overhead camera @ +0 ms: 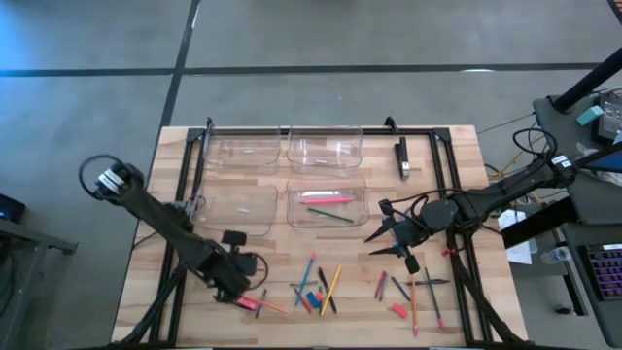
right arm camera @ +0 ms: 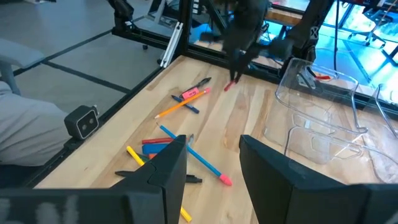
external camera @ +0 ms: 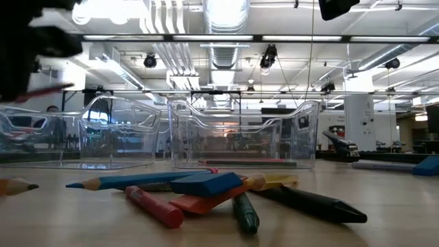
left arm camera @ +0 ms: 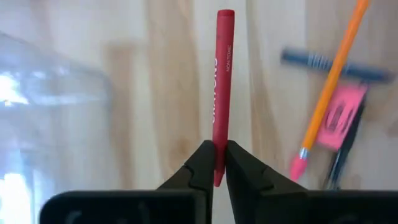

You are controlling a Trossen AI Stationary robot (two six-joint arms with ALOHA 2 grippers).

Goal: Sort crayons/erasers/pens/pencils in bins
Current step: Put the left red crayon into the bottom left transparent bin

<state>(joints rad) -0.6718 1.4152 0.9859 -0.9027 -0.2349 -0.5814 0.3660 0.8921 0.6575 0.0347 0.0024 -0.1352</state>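
Observation:
My left gripper (overhead camera: 241,290) hangs over the table's near left part, shut on a red crayon (left arm camera: 221,81). The low view shows that crayon (external camera: 42,92) in the air at the far left. Beside it on the wood lie an orange pencil (left arm camera: 328,81) and a pink eraser (left arm camera: 341,115). My right gripper (overhead camera: 387,238) hovers open to the right of centre, with nothing between its fingers (right arm camera: 163,171). Four clear bins stand at the back; the near right bin (overhead camera: 362,190) holds a pink and a green pencil. Loose pencils, crayons and erasers (overhead camera: 316,287) lie near the front edge. My left gripper pinches the red crayon close to one end (left arm camera: 218,163) between its two fingertips, which come steeply from above. The rest of the crayon juts out beyond the fingers, nearly level. It is lifted clear of the table.
A second scatter of pencils and an eraser (overhead camera: 408,292) lies near the front right. A black-and-silver bar (overhead camera: 402,157) lies at the back right. A black frame (overhead camera: 321,129) runs around the bins. Bare wood shows between the bins and the piles.

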